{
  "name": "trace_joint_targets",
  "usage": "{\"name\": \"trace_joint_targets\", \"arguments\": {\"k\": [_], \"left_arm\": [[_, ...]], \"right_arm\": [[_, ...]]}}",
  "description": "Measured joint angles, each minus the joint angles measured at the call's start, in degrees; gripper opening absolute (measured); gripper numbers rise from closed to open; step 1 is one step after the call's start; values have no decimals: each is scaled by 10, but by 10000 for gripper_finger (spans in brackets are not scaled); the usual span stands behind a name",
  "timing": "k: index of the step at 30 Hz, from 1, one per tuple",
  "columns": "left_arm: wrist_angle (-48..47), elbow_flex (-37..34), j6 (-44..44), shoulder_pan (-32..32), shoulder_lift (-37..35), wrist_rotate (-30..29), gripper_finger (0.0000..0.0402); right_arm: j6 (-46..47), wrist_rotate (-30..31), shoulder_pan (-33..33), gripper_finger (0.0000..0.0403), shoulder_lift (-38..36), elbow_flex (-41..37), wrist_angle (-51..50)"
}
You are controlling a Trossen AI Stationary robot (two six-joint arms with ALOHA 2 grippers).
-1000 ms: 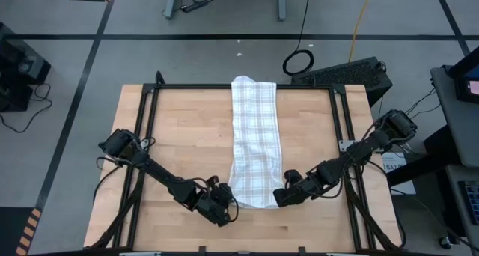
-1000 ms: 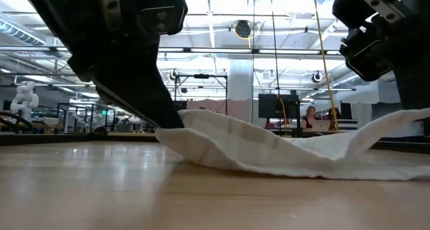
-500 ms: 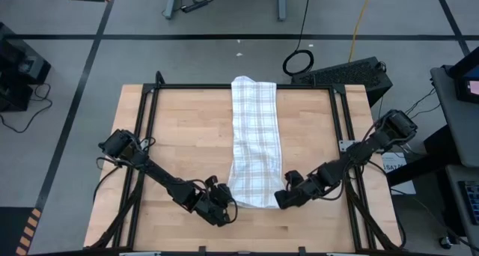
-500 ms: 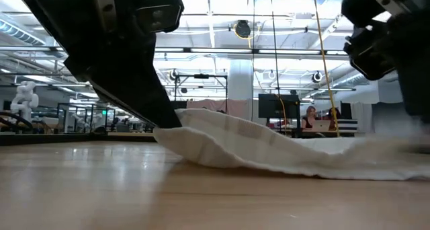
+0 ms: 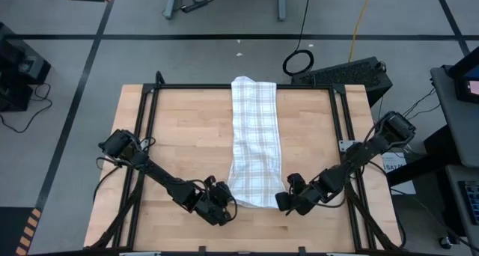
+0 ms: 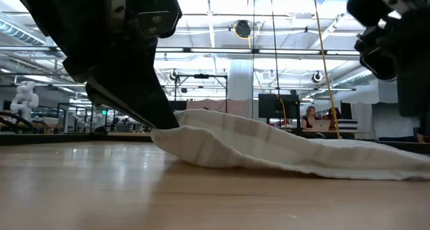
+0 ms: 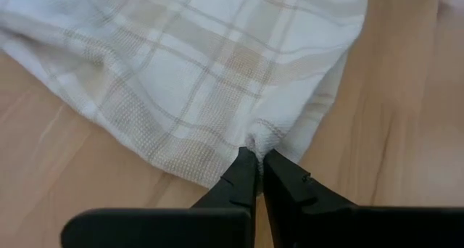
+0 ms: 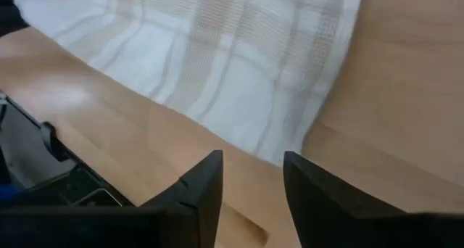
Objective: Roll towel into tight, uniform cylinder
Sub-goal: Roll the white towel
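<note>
Since a second ago your right gripper (image 5: 283,203) has let go of the towel (image 5: 255,140) and drawn back; its fingers (image 8: 205,184) now stand apart over bare wood just off the near corner, which has dropped flat. Your left gripper (image 7: 257,159) is pinched together on the other near corner. You have the towel lying lengthwise down the middle of the table (image 5: 183,129), its far end at the far edge. No writing shows on it.
</note>
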Motion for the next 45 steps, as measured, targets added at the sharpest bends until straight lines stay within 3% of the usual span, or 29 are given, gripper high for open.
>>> {"name": "trace_joint_targets", "arguments": {"k": [7,18,27,31,36,38,42,45], "left_arm": [[0,0,-28,-2,0,-5,18],[1,0,33,-25,0,-13,91],[30,0,121,-22,0,-15,101],[40,0,135,-18,0,-11,89],[40,0,131,-18,-2,2,17],[40,0,131,-17,-2,4,9],[62,0,132,-17,-2,4,38],[66,-1,136,-21,-13,5,78]], "right_arm": [[-3,15,-8,130,15,0,24],[-14,6,-8,130,14,0,25],[-15,-3,-8,130,14,0,26],[-13,-3,-8,130,14,0,26],[-8,-4,-8,130,14,0,33],[-8,-3,-8,130,14,0,39],[-5,-7,-8,130,14,0,48],[7,-43,-9,130,14,0,48]]}}
